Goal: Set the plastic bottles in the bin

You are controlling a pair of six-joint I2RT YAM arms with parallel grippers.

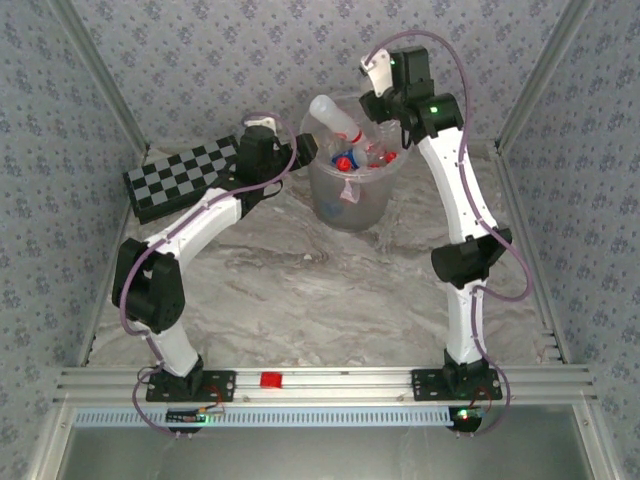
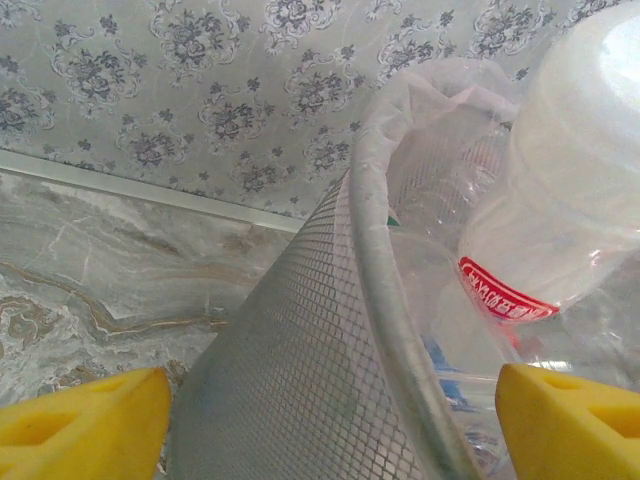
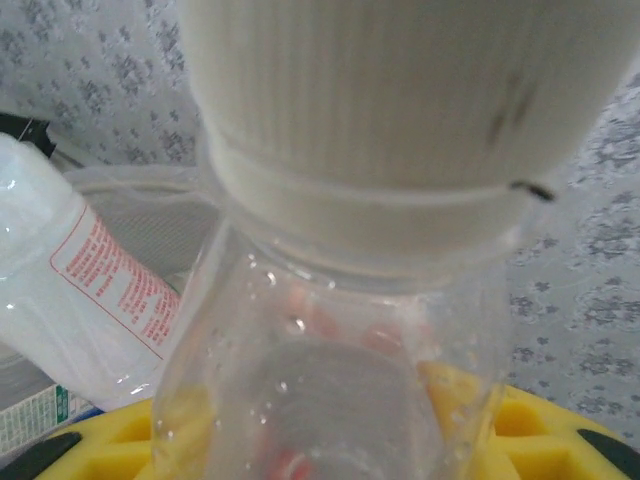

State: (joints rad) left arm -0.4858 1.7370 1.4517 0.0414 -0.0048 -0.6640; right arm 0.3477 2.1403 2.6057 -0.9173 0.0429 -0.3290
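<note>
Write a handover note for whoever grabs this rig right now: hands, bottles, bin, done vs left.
Left hand: open, fingers straddling the rim of the bin, not clamped on it.
Right hand: above the bin, shut on a clear white-capped bottle.
Done: several bottles lie inside the bin. One large bottle leans out over the far-left rim.
Left: release the held bottle into the bin. The leaning one probably needs a nudge down.

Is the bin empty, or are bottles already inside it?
Not empty: bottles with red caps lie inside the bin, and one leaning bottle sticks out over its rim.
</note>
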